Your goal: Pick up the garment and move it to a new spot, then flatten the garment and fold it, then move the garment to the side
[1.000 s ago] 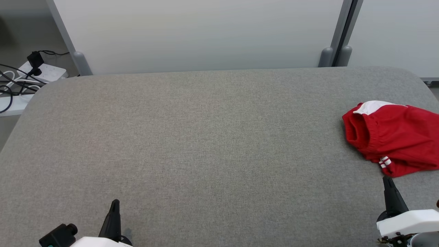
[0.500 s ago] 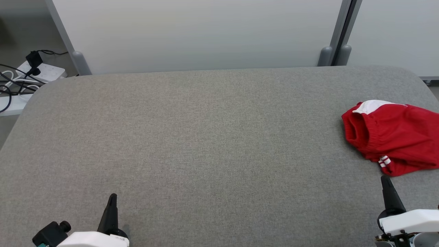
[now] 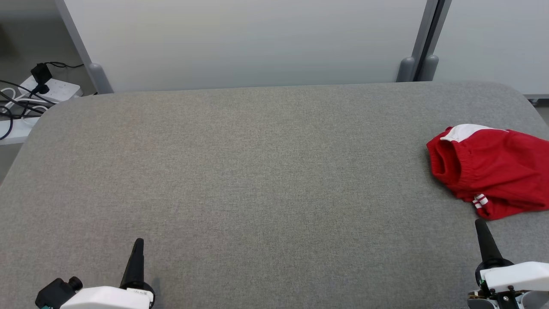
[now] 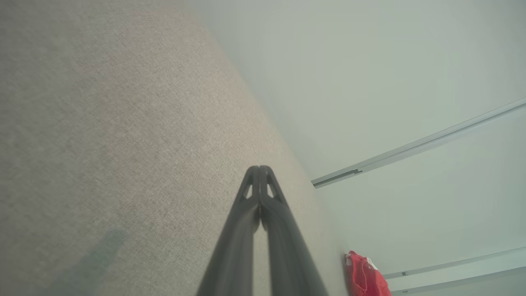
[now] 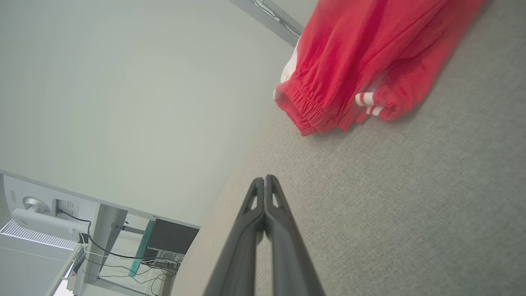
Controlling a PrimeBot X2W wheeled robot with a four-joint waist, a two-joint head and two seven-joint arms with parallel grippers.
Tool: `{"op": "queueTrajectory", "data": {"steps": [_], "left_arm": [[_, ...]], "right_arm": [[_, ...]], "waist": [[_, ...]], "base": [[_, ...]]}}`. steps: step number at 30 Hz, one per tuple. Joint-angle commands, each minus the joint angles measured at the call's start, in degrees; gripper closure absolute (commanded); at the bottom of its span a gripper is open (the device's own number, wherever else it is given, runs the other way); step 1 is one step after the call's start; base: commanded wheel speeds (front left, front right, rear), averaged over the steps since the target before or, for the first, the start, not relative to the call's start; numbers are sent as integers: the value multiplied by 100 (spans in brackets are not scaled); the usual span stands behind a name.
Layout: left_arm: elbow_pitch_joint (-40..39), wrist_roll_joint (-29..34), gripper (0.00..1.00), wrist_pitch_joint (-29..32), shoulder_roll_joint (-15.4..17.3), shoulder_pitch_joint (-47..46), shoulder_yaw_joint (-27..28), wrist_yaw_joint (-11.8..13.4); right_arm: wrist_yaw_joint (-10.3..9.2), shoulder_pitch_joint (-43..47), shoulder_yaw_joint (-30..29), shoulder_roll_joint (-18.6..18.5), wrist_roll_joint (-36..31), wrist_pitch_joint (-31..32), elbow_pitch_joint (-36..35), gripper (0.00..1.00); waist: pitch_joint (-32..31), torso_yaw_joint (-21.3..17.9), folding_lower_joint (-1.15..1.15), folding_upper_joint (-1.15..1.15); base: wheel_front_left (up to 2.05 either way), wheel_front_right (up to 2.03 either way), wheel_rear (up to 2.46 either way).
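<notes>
While both pairs of dark fingers are pressed tip to tip and hold nothing, the red jersey garment, with its white stripes and gathered elastic waistband, lies bunched at the right edge of the head view. It rests on the grey woven tabletop, and part of it runs off the frame. The left gripper sits at the lower left, well apart from the cloth. The right gripper sits at the lower right, its tip just short of the striped hem, and the right wrist view shows a strip of grey between them.

A doubled bundle at the table's side fits a garment waiting to be lifted, and equally one already folded and set aside; the layers look rough, but that settles nothing. As a judgement, any handling would go best at the waistband, the thickest and firmest rim, since a pinch on the thin jersey may take one layer alone. How far the cloth reaches to the right cannot be told.

A white power strip with black cables lies at the upper left, off the table. Pale partition panels run along the top. Neither stands in the arms' way.
</notes>
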Motion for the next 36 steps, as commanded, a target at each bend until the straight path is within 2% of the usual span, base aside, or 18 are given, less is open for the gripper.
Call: {"op": "queueTrajectory", "data": {"steps": [1,36], "left_arm": [[-172,-176,100,32,104,-372,144,-54],[-330,-2485,100,609,125,-599,351,-209]], "right_arm": [[19,-196,24,-62,180,56,-224,100],[25,-206,-66,83,2381,531,-423,100]], "waist": [[1,-1,0,-1],[41,-39,0,-1]], "base": [[0,0,0],[0,0,0]]}}
